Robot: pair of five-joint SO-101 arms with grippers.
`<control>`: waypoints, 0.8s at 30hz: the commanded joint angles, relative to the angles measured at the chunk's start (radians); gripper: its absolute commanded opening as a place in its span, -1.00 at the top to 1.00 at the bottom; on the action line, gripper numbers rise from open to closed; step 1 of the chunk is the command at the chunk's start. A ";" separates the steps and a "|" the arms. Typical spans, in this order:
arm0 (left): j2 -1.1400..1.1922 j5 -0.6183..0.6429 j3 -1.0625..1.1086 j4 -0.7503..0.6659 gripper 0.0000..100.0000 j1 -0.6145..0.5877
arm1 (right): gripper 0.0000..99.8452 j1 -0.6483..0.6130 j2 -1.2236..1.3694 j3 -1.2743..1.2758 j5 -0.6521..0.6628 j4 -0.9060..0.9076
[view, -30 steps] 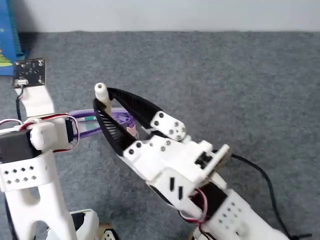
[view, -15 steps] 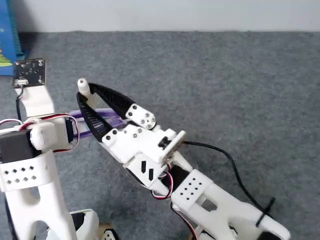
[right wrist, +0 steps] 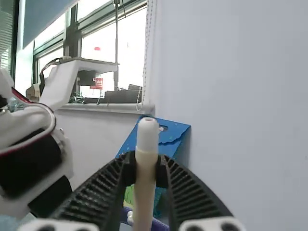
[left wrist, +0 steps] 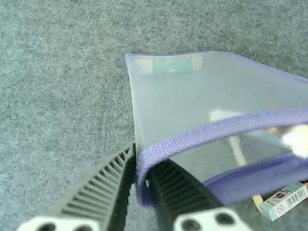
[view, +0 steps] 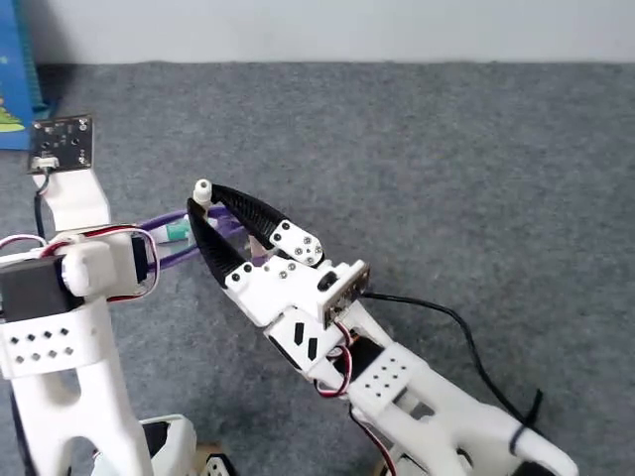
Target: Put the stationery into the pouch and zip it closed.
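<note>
Grey carpet-textured tabletop (view: pixel 476 178) beneath a pale wall (view: pixel 327 30). Clamping the purple fabric rim of a translucent zip pouch with purple trim (left wrist: pixel 192 106) in the left gripper (left wrist: pixel 140 161), jaws nearly together on one corner. Showing pale, blurred shapes through the pouch's wall. Lying by the pouch's lower purple edge: a small teal eraser in a barcoded sleeve (left wrist: pixel 284 199), impossible to tell whether inside or outside. Gripping a cream plastic stick-shaped stationery item (right wrist: pixel 146 139) in the right gripper (right wrist: pixel 144 163), jaws tight on its shaft, rounded tip poking beyond the fingertips, above the pouch's purple trim in the high view. Leaning at the far left: a blue cardboard folder (view: pixel 15 79).
</note>
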 commanded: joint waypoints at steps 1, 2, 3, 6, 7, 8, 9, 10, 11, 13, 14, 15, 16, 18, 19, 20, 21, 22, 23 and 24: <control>-0.021 -0.008 -0.005 0.002 0.98 -0.008 | 0.59 0.012 -0.139 -0.029 -0.009 0.194; -0.021 -0.008 -0.005 0.002 0.98 -0.008 | 0.55 0.012 -0.180 -0.040 -0.017 0.268; -0.021 -0.008 -0.005 0.002 0.98 -0.008 | 0.53 0.016 -0.225 -0.055 -0.040 0.344; -0.021 -0.008 -0.005 0.002 0.98 -0.008 | 0.53 0.028 -0.349 -0.133 -0.118 0.602; -0.021 -0.008 -0.005 0.002 0.98 -0.008 | 0.53 0.036 -0.381 -0.167 -0.135 0.693; -0.021 -0.008 -0.005 0.002 0.98 -0.008 | 0.53 0.044 -0.414 -0.203 -0.147 0.779; -0.021 -0.008 -0.005 0.002 0.98 -0.008 | 0.53 0.050 -0.438 -0.238 -0.161 0.863; -0.021 -0.008 -0.005 0.002 0.98 -0.008 | 0.53 0.061 -0.456 -0.273 -0.173 0.946; -0.021 -0.008 -0.005 0.002 0.98 -0.008 | 0.53 0.073 -0.470 -0.307 -0.181 1.029; -0.021 -0.008 -0.005 0.002 0.98 -0.008 | 0.53 0.108 -0.487 -0.365 -0.195 1.176; -0.021 -0.008 -0.005 0.002 0.98 -0.008 | 0.53 0.131 -0.490 -0.388 -0.206 1.241; -0.021 -0.008 -0.005 0.002 0.98 -0.008 | 0.53 0.157 -0.489 -0.410 -0.219 1.308; -0.021 -0.008 -0.005 0.002 0.98 -0.008 | 0.53 0.183 -0.489 -0.422 -0.232 1.371; -0.021 -0.008 -0.005 0.002 0.98 -0.009 | 0.53 0.229 -0.487 -0.428 -0.239 1.484; -0.021 -0.008 -0.005 0.002 0.98 -0.009 | 0.53 0.254 -0.486 -0.427 -0.242 1.535; -0.021 -0.008 -0.005 0.002 0.98 -0.009 | 0.53 0.277 -0.481 -0.427 -0.242 1.592; -0.021 -0.008 -0.005 0.002 0.98 -0.009 | 0.53 0.298 -0.470 -0.427 -0.244 1.649; -0.021 -0.008 -0.005 0.002 0.98 -0.009 | 0.53 0.312 -0.452 -0.427 -0.244 1.702; -0.021 -0.008 -0.005 0.002 0.98 -0.009 | 0.53 0.321 -0.426 -0.425 -0.245 1.750; -0.021 -0.008 -0.005 0.002 0.98 -0.009 | 0.53 0.329 -0.394 -0.416 -0.245 1.784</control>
